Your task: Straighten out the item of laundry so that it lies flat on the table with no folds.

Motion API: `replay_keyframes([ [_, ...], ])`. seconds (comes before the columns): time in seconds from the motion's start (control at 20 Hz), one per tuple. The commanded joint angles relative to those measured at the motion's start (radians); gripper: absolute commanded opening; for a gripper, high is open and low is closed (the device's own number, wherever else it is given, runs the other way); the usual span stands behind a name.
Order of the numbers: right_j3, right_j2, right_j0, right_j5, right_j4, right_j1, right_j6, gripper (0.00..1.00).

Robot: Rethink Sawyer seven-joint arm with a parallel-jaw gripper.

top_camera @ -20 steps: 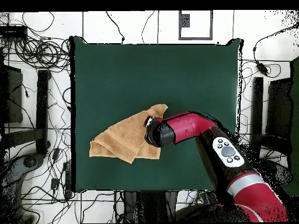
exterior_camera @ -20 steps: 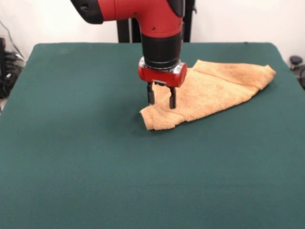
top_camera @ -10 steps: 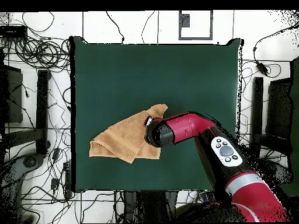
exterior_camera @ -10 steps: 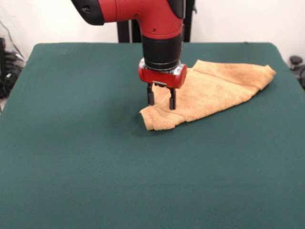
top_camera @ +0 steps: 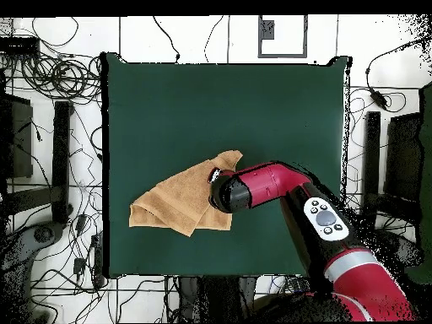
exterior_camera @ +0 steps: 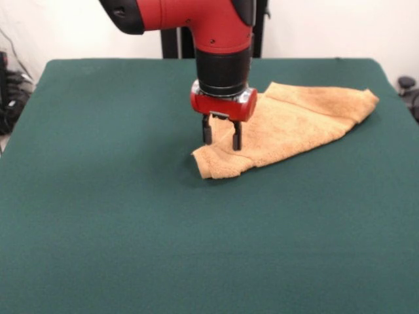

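Towel [exterior_camera: 298, 124] rumpled on green table [exterior_camera: 131, 229] — end effector [exterior_camera: 222, 137] parted above its corner, gripping nothing, cables [top_camera: 51, 76] around.

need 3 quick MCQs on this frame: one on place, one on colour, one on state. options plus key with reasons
1. Where does the red arm's black claw hang?
A. over the towel's front-left corner
B. over bare cloth far from the towel
C. off the table

2. What colour is the table's felt-like cover?
A. grey
B. dark green
C. white

3. How does the tan-orange terry hand towel lie?
A. spread flat
B. rolled into a tube
C. folded and rumpled

Key:
1 A: the front view shows the fingertips at that corner's edge.
2 B: the cover is dark green in both views.
3 C: layers overlap, and the overhead view shows an uneven outline.
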Motion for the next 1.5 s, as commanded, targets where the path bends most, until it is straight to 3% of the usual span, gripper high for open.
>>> replay_keyframes([
  [0.05, -0.051, -0.021, 0.047, -0.051, -0.066, 0.031, -0.07, 0.0],
  [0.95, -0.046, -0.022, 0.05, -0.032, -0.048, 0.023, -0.075, 0.0],
  [1.5, -0.022, 0.028, 0.044, 0.157, 0.085, -0.064, -0.126, 0.0],
])
